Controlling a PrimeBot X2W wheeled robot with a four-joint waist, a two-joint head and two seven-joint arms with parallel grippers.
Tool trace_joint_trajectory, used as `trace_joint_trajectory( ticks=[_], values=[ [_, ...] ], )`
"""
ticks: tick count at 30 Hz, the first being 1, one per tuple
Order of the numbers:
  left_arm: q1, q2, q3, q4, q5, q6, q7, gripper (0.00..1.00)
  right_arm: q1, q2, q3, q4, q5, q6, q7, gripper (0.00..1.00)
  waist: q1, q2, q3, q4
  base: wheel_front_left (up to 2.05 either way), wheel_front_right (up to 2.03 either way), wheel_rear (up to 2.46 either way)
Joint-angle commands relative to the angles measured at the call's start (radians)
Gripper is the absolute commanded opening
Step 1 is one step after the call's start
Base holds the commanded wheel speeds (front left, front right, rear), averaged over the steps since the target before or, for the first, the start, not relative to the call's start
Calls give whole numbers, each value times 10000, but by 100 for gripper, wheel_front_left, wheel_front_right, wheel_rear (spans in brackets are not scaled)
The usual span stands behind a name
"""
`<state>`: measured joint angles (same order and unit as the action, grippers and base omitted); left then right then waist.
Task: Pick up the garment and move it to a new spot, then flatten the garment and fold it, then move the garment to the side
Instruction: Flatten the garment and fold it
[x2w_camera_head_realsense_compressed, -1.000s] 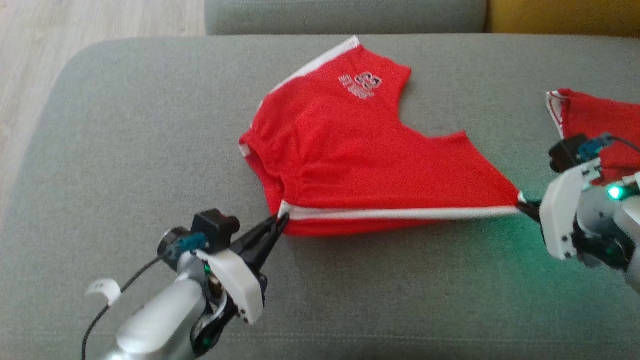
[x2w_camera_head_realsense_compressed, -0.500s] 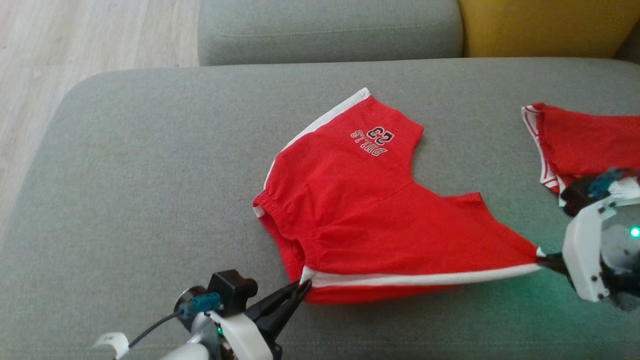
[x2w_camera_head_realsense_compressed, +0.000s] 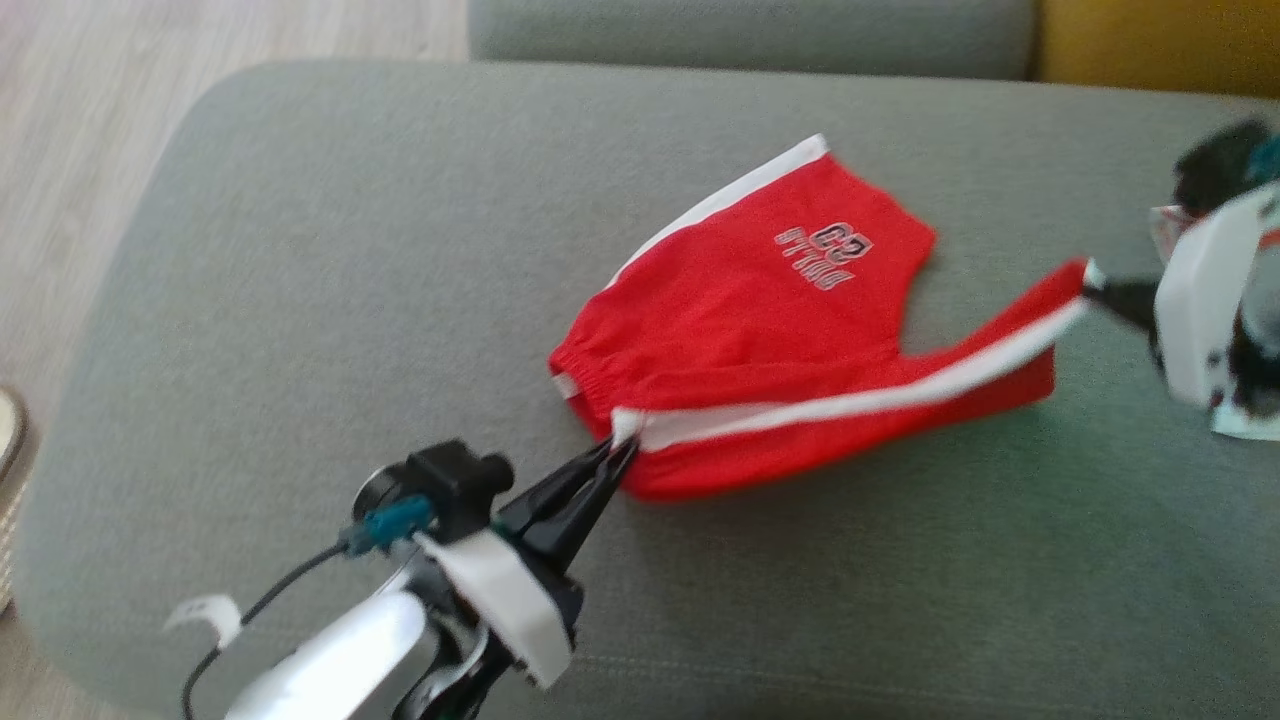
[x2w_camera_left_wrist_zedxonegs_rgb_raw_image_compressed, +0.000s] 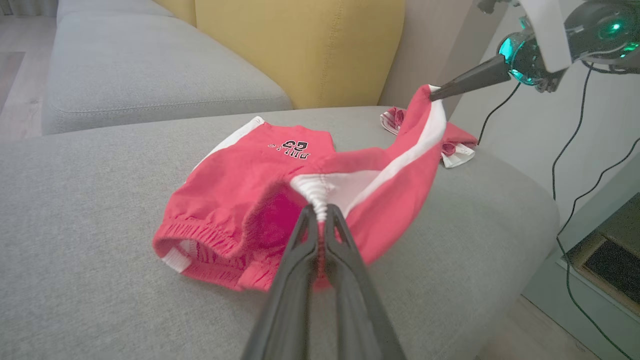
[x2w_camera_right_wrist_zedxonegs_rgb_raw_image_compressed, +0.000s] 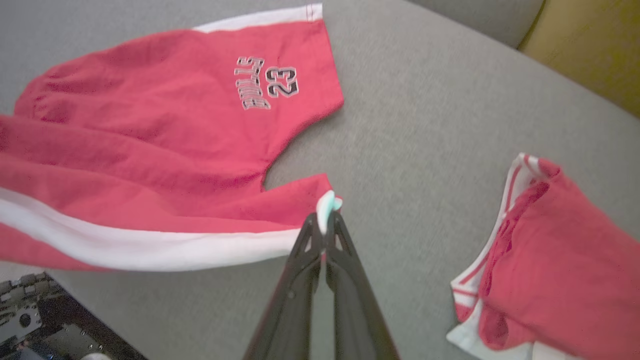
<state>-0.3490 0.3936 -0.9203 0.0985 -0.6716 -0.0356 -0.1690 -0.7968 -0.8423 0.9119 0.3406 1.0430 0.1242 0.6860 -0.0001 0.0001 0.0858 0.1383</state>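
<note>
1. On the grey seat cushion (x2w_camera_head_realsense_compressed: 300, 300), near its middle, lie the red shorts (x2w_camera_head_realsense_compressed: 760, 320). The waistband points toward the cushion's rounded left end and the leg openings toward its right end.
2. Their long axis follows the white side stripe (x2w_camera_head_realsense_compressed: 850, 400), which runs in a slack curve from the cushion's front left toward its back right.
3. The left gripper (x2w_camera_head_realsense_compressed: 622, 452) has its jaws pinched tight on the waistband corner where the stripe begins. The right gripper (x2w_camera_head_realsense_compressed: 1093, 287) has its jaws closed on the hem corner where the stripe ends.
4. The other leg, bearing the printed number (x2w_camera_head_realsense_compressed: 825, 250), lies flat on the cushion, toward its back edge.
5. The left wrist view adds what the head view flattens. The held leg rises clear of the cushion, sloping up to the right gripper's tips, and a yellow back cushion (x2w_camera_left_wrist_zedxonegs_rgb_raw_image_compressed: 300, 50) stands behind the seat cushion.
6. The right wrist view gives the print sharply as "23" beside a word, where the head view blurs it. It also shows a second red garment (x2w_camera_right_wrist_zedxonegs_rgb_raw_image_compressed: 545, 260) folded on the cushion toward its right end, apart from the shorts.
</note>
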Motion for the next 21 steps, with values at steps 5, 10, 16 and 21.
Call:
trace_joint_trajectory(
  ticks=[5,10,16,21],
  values=[
    [-1129,-406,409,30,67,-182,-191,0,-1108,200,-402,420,-575,65,86,0,1,-1,903,868,0,0,0],
    [-1677,-1014,449,701,60,-314,-418,0,-2049,601,-506,1178,-1089,65,10,0,1,-1,1583,1487,0,0,0],
    [-2211,-1752,634,1675,-26,-452,-701,0,-3015,979,-357,2080,-1705,65,-441,0,1,-1,2284,2129,0,0,0],
    [-2670,-2338,700,2426,-20,-642,-842,0,-3572,1200,54,2750,-2100,65,-798,0,1,-1,2730,2495,0,0,0]
  ],
)
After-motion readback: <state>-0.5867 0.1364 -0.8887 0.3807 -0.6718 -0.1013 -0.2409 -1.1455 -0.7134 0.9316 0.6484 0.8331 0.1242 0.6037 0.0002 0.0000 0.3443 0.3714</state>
